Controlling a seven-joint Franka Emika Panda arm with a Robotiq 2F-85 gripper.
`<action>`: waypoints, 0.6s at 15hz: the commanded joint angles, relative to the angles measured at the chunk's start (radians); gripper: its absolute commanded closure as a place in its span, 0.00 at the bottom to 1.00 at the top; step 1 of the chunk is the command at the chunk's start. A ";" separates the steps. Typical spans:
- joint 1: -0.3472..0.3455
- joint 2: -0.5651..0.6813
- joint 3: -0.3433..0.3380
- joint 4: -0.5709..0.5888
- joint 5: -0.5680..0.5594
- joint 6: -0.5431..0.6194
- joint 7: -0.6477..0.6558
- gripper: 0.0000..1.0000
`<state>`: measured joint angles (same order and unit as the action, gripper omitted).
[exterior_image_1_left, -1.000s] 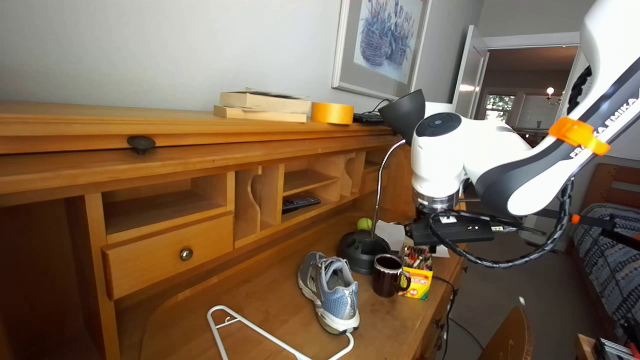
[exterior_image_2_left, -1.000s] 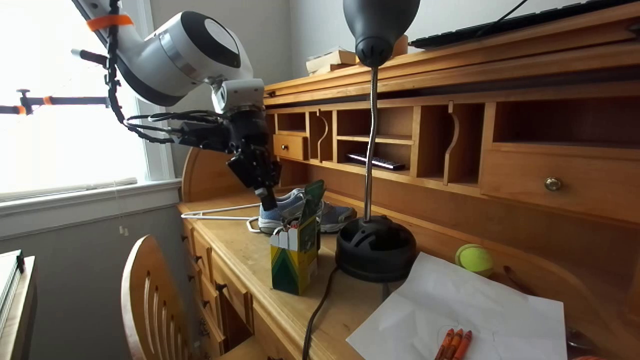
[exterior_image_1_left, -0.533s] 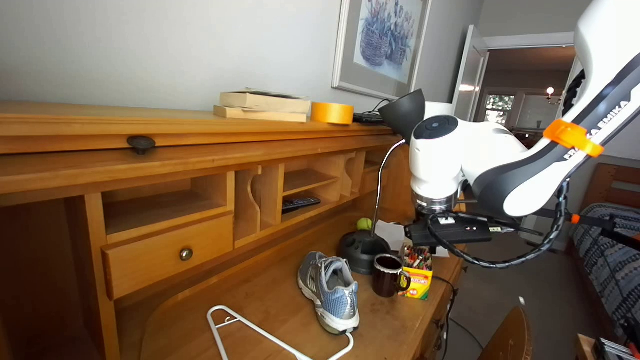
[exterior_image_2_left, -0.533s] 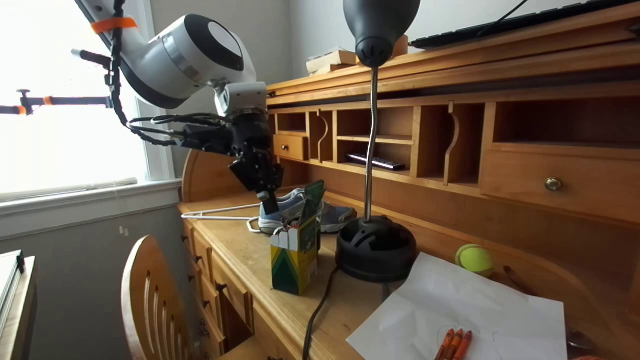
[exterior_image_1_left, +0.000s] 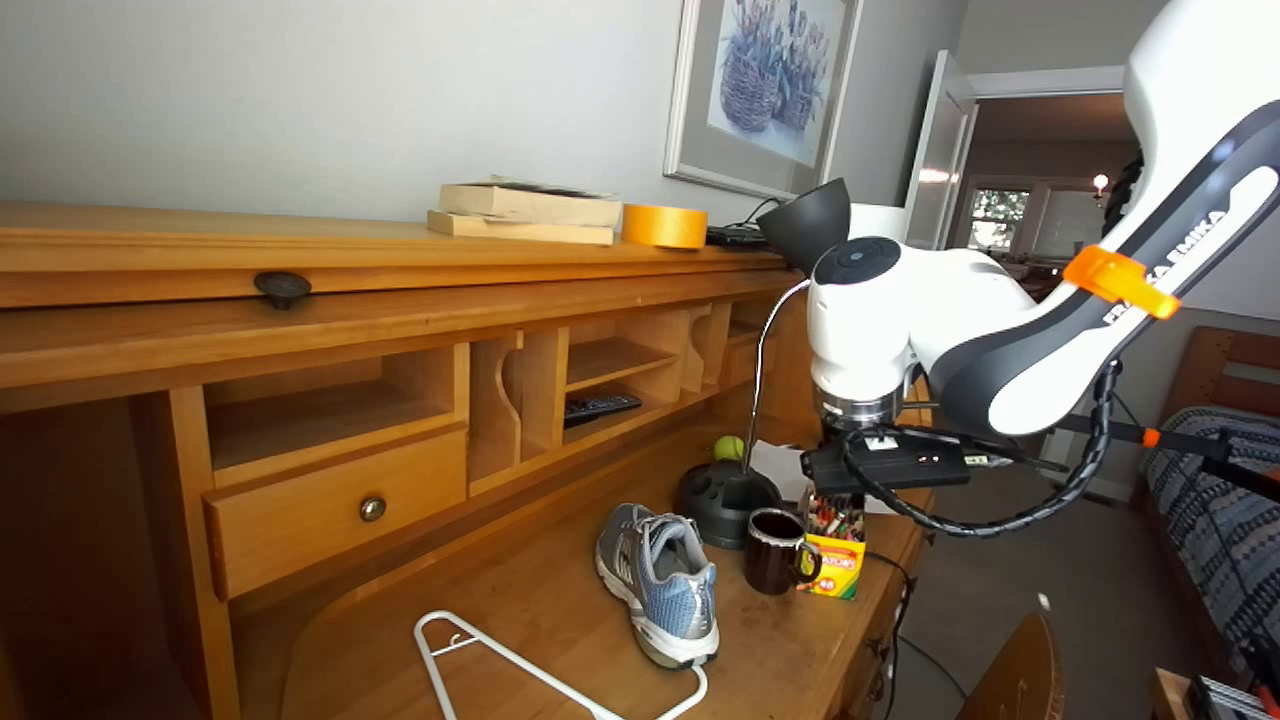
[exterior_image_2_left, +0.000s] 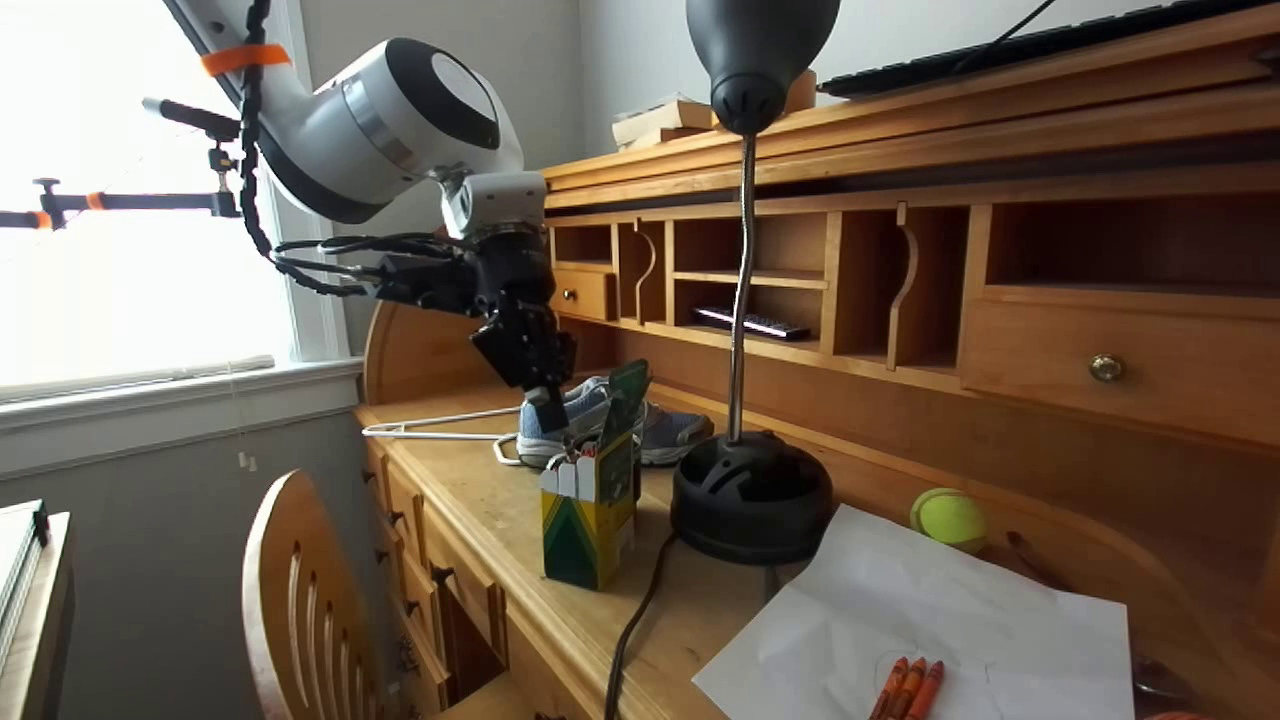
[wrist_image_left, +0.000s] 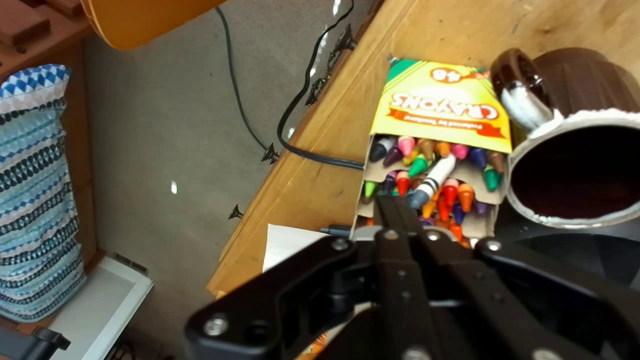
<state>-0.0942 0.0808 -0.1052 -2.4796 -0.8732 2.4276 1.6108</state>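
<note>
1. Jaws together, nothing visible between them; tips over the crayon box (wrist_image_left: 442, 112), contact unclear.
2. Box upright, lid (exterior_image_2_left: 625, 400) raised, presumably for access; crayons (wrist_image_left: 451, 190) tip-up, a grey-tipped crayon (wrist_image_left: 435, 178) aslant on top.
3. Mug (wrist_image_left: 580, 82) hems one side; opposite, edge of worktop (wrist_image_left: 320, 187) near, black cord (wrist_image_left: 325, 159) over it, floor (wrist_image_left: 200, 125) beyond.

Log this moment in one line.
gripper: shut, above crayon box | crayon box: open, crayons inside | mug: beside crayon box | paper: loose crayons on it
</note>
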 joint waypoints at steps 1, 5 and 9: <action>0.005 0.039 -0.005 0.025 0.017 0.010 0.002 1.00; 0.007 0.063 -0.008 0.043 0.013 0.015 0.009 1.00; 0.009 0.087 -0.010 0.062 0.013 0.020 0.008 1.00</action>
<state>-0.0934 0.1352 -0.1054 -2.4397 -0.8732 2.4298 1.6114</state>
